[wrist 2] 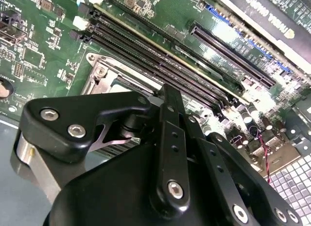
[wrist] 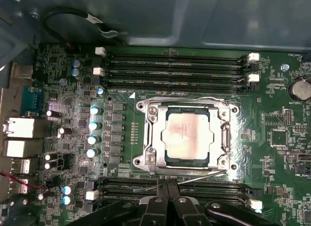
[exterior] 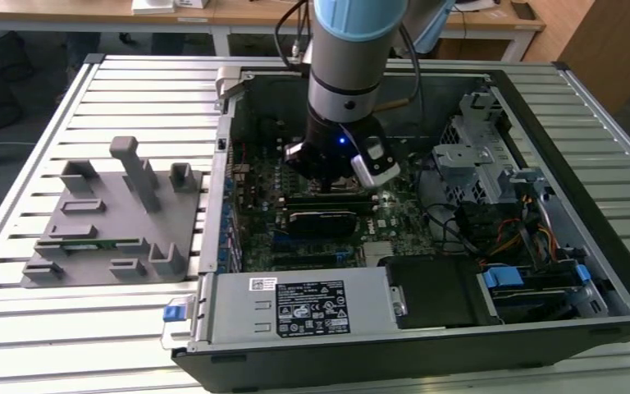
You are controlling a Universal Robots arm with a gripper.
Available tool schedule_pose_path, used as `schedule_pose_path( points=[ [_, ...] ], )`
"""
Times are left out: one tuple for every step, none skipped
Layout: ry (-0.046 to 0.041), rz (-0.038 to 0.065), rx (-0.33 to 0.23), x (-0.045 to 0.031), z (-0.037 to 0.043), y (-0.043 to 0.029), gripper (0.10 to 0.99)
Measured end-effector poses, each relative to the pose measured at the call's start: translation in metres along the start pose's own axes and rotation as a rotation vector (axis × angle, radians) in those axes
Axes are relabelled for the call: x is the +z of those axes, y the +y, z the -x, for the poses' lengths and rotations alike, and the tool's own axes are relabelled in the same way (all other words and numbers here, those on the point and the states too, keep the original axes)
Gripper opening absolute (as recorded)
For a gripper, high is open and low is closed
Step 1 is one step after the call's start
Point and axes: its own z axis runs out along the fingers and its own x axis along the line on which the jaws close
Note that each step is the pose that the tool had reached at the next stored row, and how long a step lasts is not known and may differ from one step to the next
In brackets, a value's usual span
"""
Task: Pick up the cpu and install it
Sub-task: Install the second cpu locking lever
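The cpu (wrist: 187, 136), a silvery square chip, lies flat inside the metal socket frame (wrist: 146, 133) on the green motherboard (wrist: 272, 114) in the first wrist view. My gripper (wrist: 167, 189) hangs just off the socket's edge, over the memory slots (wrist: 209, 189); its black fingers are pressed together with nothing between them. The second wrist view looks along the shut gripper (wrist 2: 171, 97) toward the socket's corner (wrist 2: 99, 70). In the exterior view the arm (exterior: 343, 90) reaches down into the open computer case (exterior: 622, 271) and the gripper (exterior: 335, 187) is low over the board.
Memory slots (wrist: 175, 68) run along both sides of the socket, with capacitors (wrist: 95, 124) nearby. A power supply (exterior: 304, 308), drive cage (exterior: 474, 160) and cables (exterior: 512, 238) crowd the case. A grey fixture (exterior: 112, 222) holding a green memory stick (exterior: 91, 243) stands at the exterior view's left.
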Motion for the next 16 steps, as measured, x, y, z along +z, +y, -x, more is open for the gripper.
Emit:
schedule_pose_path(
  points=[
    [0.0001, 0.005, 0.000, 0.0000, 0.0000, -0.0010, 0.106],
    [0.0001, 0.011, 0.001, -0.0001, -0.0001, -0.0020, 0.106],
    [0.0000, 0.017, 0.001, -0.0001, -0.0003, -0.0030, 0.106],
    [-0.0001, 0.023, 0.001, 0.0000, -0.0005, -0.0040, 0.106],
    [-0.0002, 0.029, 0.001, 0.0002, -0.0007, -0.0048, 0.106],
    [-0.0003, 0.033, 0.001, 0.0005, -0.0009, -0.0054, 0.106],
    [-0.0004, 0.036, 0.001, 0.0009, -0.0012, -0.0058, 0.106],
    [-0.0005, 0.039, 0.001, 0.0014, -0.0017, -0.0061, 0.106],
    [-0.0006, 0.042, 0.001, 0.0020, -0.0023, -0.0063, 0.106],
    [-0.0007, 0.045, 0.001, 0.0026, -0.0030, -0.0064, 0.106],
    [-0.0008, 0.046, 0.001, 0.0034, -0.0039, -0.0065, 0.106],
    [-0.0008, 0.047, 0.001, 0.0044, -0.0051, -0.0066, 0.106],
    [-0.0007, 0.047, 0.001, 0.0056, -0.0059, -0.0068, 0.106],
    [-0.0007, 0.047, 0.001, 0.0070, -0.0063, -0.0069, 0.106],
    [-0.0006, 0.047, 0.001, 0.0111, -0.0066, -0.0074, 0.106],
    [-0.0006, 0.047, 0.001, 0.0124, -0.0067, -0.0076, 0.106]
  ],
)
